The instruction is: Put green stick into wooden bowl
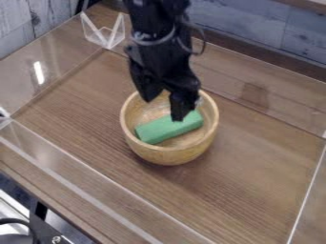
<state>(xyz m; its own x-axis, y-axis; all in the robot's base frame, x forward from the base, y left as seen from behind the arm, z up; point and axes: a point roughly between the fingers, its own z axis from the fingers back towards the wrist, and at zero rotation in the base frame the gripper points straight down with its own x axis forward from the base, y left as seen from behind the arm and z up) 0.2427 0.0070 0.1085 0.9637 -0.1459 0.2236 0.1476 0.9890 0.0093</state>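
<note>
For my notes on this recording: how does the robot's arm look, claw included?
The arm is matte black with bulky, rounded segments, and a thin dark cable loops out beside it. The claw is black too, with two narrow, angular fingers. No markings are legible at this sharpness.

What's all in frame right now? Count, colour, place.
Stick: one, green, lying flat inside the bowl.
Bowl: one, light tan, on the table, beneath the arm.
Table: one, brown, filling most of the view.
Wall: one, blue-grey, along the top right edge.
See-through thing: one, whitish, upper left of the table; can't tell what it is.
Cable: one, black, bottom left corner, off the table.
Arm: one, black, reaching in from the top.
Pincer: one, black, open, above the bowl, clear of the stick.
</note>
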